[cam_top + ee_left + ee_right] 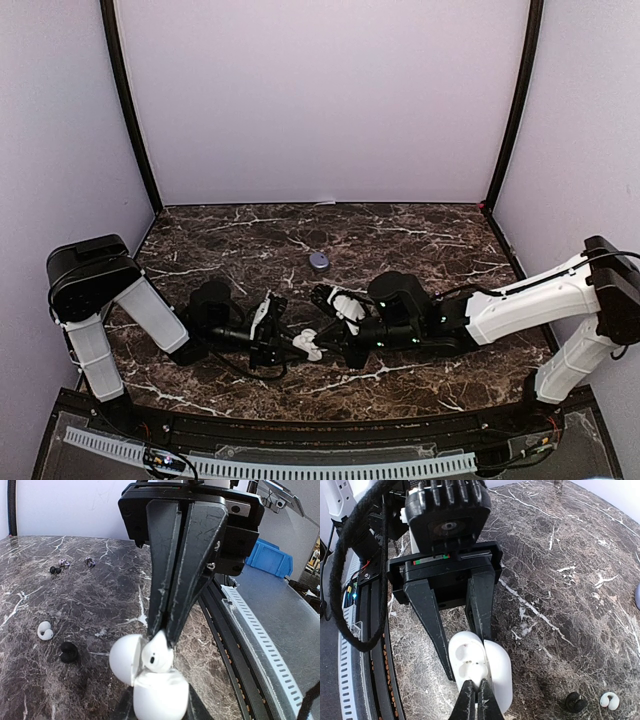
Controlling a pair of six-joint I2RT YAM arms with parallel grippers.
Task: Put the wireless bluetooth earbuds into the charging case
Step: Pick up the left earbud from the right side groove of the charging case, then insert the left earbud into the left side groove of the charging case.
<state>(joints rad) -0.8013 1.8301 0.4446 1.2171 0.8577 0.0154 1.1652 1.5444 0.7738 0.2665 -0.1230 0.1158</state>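
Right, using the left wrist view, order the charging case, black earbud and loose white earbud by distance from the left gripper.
1. charging case, held in the left gripper.
2. black earbud, on the table, left in view.
3. loose white earbud, farther left again.

We see a dark, white-veined marble tabletop [420, 235] spreading beneath and beyond the left end effector [291, 341], enclosed by pale lilac walls [320, 100] and black corner posts [128, 110], a blue bin [272, 560] beside it past the tabletop's edge.

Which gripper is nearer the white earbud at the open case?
Right. The right gripper pinches the earbud at the open case; the left gripper only clamps the case.
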